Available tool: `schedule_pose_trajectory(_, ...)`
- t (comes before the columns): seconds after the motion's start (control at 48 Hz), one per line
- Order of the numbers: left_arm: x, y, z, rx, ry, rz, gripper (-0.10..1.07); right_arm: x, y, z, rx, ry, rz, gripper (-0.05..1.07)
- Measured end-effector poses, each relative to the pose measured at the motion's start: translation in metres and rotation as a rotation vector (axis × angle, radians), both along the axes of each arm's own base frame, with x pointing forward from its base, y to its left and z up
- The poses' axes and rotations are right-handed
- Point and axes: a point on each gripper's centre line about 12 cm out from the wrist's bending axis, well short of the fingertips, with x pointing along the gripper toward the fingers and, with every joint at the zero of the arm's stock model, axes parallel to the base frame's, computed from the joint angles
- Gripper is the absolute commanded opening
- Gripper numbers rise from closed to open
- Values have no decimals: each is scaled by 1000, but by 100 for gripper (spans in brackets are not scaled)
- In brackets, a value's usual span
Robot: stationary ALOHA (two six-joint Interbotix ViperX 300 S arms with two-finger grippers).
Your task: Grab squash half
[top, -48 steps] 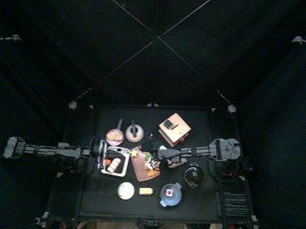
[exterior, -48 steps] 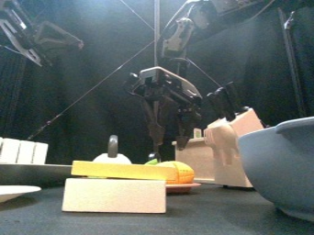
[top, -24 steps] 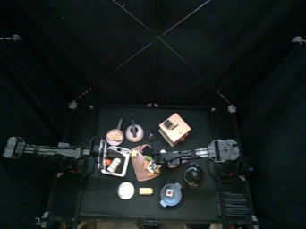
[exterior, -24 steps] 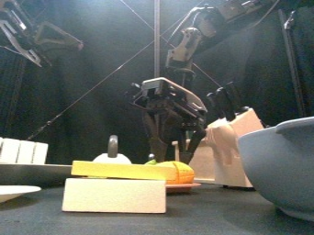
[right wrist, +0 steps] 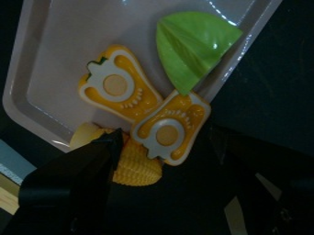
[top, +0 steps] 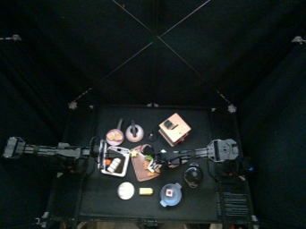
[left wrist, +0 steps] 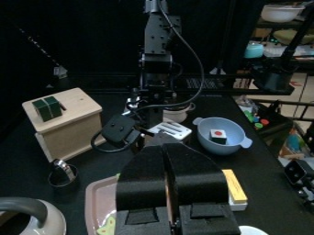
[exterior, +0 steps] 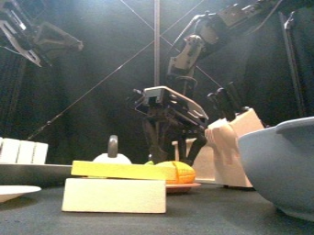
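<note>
R claw hangs w/ jaws apart right over squash half on pink tray, beside 2nd half; contact unclear. L claw together, resting at counter's left.

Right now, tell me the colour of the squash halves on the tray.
Orange-yellow with pale centres, squash halves on the pale tray; right wrist view shows them best.

A robot test pen, probably in a lab: black curtains wall in a small black table, and cluttered storage shelves stand beyond the table.
</note>
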Motion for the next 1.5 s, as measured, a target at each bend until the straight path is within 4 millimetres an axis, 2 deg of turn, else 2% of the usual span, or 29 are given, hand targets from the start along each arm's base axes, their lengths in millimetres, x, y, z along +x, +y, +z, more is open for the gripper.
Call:
schedule_pose_trajectory(0.562,0,0,1,0,-2,0,-2,-3,-1,-8,6,6,-11,102)
schedule_pose_trajectory(0.917,0,0,0,0,0,0,-2,-3,-1,-8,5,11,-5,77)
schedule_pose_trajectory(1.021,0,0,0,0,0,0,-2,-3,-1,-6,4,23,-6,75)
schedule_pose_trajectory(1.25,0,0,0,0,2,0,-2,-1,-1,6,-11,39,5,75)
schedule_pose_trajectory(1.5,0,0,0,0,2,0,-2,1,-3,38,-36,-43,17,75)
